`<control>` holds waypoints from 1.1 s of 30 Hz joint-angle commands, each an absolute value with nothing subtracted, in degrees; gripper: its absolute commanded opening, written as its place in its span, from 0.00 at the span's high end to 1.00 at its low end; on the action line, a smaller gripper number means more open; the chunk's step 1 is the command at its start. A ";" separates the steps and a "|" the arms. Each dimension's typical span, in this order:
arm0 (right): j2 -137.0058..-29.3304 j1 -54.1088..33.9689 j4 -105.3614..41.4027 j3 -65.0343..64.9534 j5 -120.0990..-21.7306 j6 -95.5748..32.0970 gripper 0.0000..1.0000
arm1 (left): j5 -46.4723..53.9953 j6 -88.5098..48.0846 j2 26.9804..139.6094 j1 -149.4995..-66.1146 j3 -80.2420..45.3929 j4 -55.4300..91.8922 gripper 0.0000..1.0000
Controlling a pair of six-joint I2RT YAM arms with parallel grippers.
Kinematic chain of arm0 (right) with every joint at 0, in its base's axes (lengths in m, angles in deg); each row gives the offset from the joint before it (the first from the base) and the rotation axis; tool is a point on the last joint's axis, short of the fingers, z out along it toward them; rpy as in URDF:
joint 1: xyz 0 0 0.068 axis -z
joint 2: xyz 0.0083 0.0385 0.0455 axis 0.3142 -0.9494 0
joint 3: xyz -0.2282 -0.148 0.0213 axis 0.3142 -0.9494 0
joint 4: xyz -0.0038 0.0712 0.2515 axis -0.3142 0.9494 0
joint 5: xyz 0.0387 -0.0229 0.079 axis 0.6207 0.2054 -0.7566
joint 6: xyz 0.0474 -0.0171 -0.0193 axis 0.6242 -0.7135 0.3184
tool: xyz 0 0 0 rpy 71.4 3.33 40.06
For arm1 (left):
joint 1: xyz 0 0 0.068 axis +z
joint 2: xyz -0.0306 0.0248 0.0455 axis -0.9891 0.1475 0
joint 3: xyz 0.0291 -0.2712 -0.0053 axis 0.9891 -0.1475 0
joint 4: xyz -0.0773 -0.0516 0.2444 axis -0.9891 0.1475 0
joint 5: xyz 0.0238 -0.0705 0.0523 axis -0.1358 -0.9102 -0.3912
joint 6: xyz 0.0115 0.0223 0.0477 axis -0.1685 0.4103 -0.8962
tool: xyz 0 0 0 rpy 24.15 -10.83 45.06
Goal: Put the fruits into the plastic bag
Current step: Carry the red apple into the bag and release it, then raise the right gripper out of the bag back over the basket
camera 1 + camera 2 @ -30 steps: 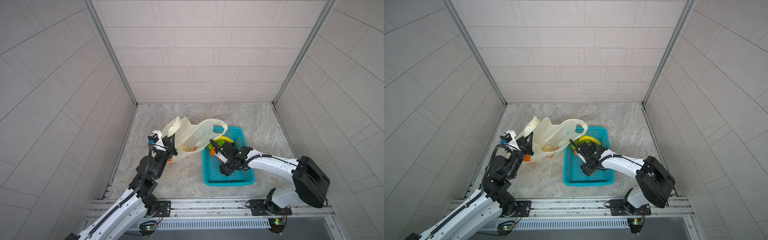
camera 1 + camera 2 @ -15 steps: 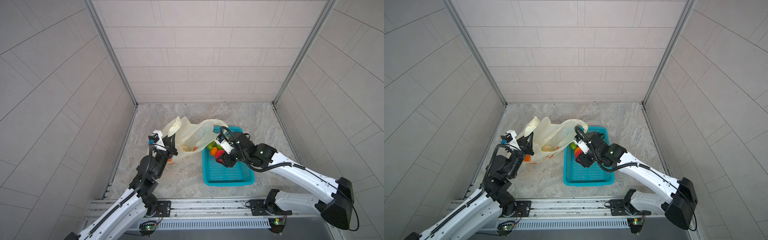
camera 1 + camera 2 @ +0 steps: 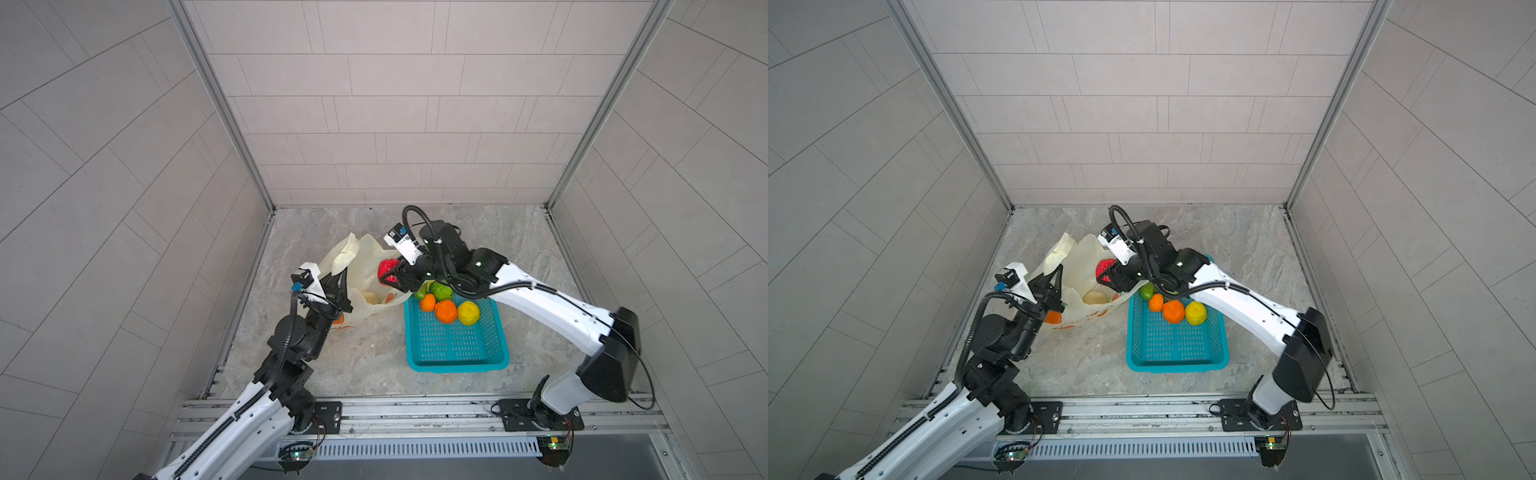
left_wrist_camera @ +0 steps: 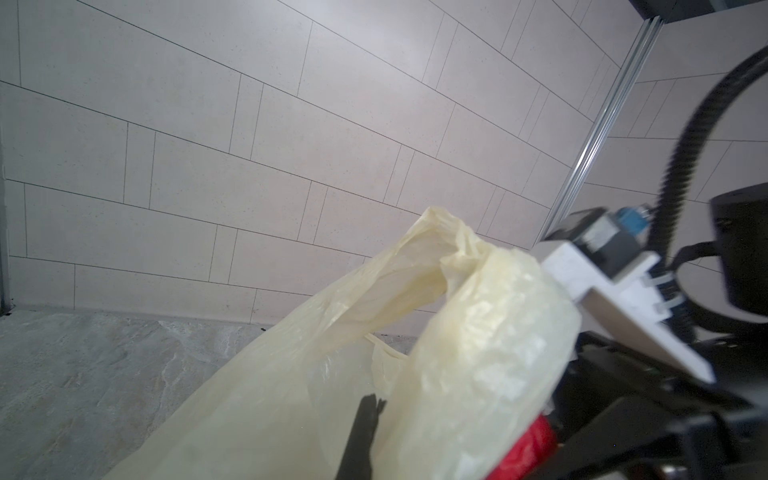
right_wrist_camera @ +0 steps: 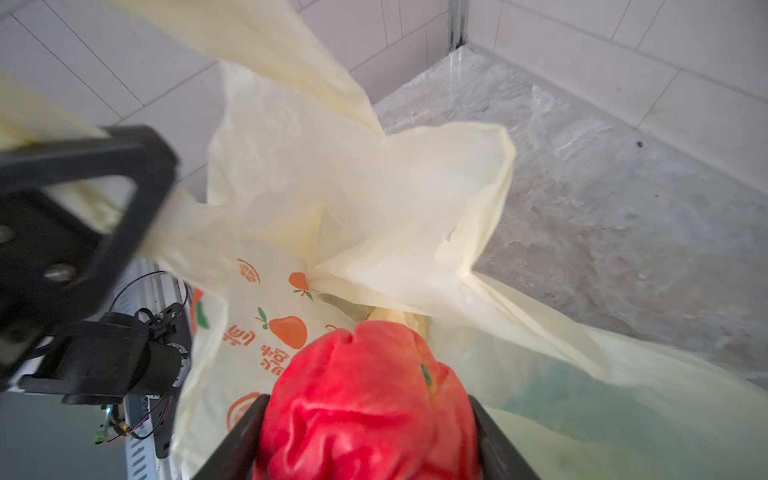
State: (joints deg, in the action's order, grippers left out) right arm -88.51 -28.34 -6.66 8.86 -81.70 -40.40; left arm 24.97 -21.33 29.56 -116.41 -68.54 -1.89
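Note:
The cream plastic bag (image 3: 365,266) (image 3: 1079,262) stands open on the floor, left of the basket. My left gripper (image 3: 338,286) (image 3: 1054,282) (image 4: 374,401) is shut on the bag's near edge and holds it up. Over the bag's mouth, my right gripper (image 3: 392,276) (image 3: 1108,276) (image 5: 365,415) is shut on a bumpy red fruit (image 3: 386,268) (image 3: 1104,268) (image 5: 370,395) (image 4: 528,453). A pale yellow fruit (image 3: 370,296) (image 3: 1094,297) lies inside the bag. Two green fruits (image 3: 440,291), two orange fruits (image 3: 446,311) and a lemon (image 3: 468,312) sit in the basket.
The teal perforated basket (image 3: 457,365) (image 3: 1177,365) stands right of the bag, with the fruits at its far end. Tiled walls close in the marble floor on three sides. A metal rail (image 3: 415,409) runs along the front.
My right arm has lifted the red fruit out of the basket and carried it left, over the bag's mouth. The left gripper has kept its hold on the bag.

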 commanded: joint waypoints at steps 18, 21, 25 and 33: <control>-99.07 -31.70 -1.71 12.88 -79.65 -40.06 0.23 | 25.88 -19.48 27.87 -116.74 -68.24 0.15 1.00; -97.86 -31.53 -1.78 12.62 -78.55 -40.30 0.20 | 26.08 -19.65 27.96 -116.68 -68.24 0.18 1.00; -95.78 -31.17 -1.95 12.53 -77.83 -41.18 0.20 | 26.27 -19.71 27.96 -116.70 -68.08 0.16 1.00; -84.40 -28.63 -1.23 11.85 -76.55 -44.94 0.20 | 26.25 -19.60 28.66 -116.68 -67.89 0.41 1.00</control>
State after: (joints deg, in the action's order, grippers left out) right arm -90.22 -30.07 -1.98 11.98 -78.07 -42.50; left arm 25.97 -19.69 28.55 -116.43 -68.54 0.45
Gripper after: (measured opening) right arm 0.799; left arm 0.056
